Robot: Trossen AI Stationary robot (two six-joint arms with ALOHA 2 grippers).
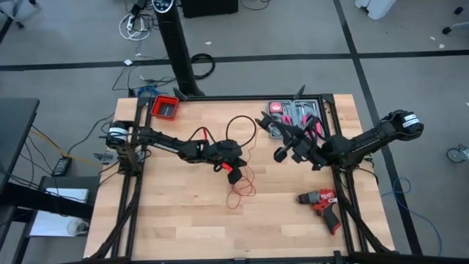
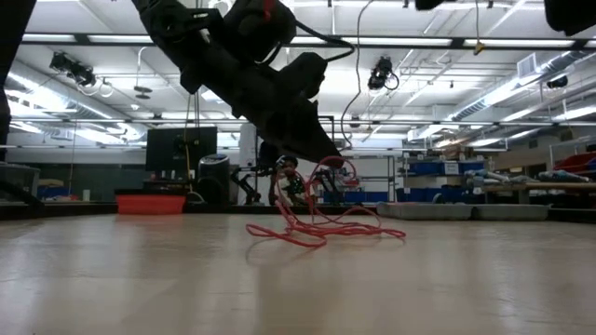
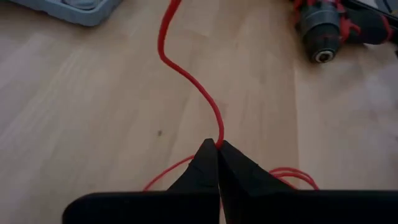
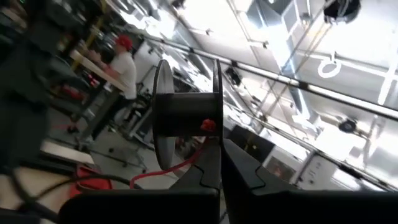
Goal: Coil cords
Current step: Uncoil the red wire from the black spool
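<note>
**Both grippers clenched, the cord loose at mid-table**

You had the left gripper [image 1: 233,173] near the middle of the table [image 1: 168,220], its fingers [image 3: 205,165] pinched tight on the red cord [image 1: 240,187]. From that pinch the cord ran up toward your right gripper in a single wavy strand and dropped toward 6 o'clock into a loose red tangle lying on the wood. In the low view that tangle [image 2: 321,228] lay flat on the table under the raised arm.

Your right gripper [image 1: 282,152] sat at about 2 o'clock from the cord, jaws closed on a black spool [image 4: 186,115], with a red strand trailing down from it.

Around the work you had a drill [image 1: 322,203] at 4 o'clock from the tangle, well apart from it, a tray of pink-handled tools [image 1: 293,114] at 1 o'clock just behind the right gripper, and a small red bin [image 1: 165,108] at 10 o'clock on the table's far edge. A person in a red cap [image 4: 121,65] stood in the room beyond.
</note>
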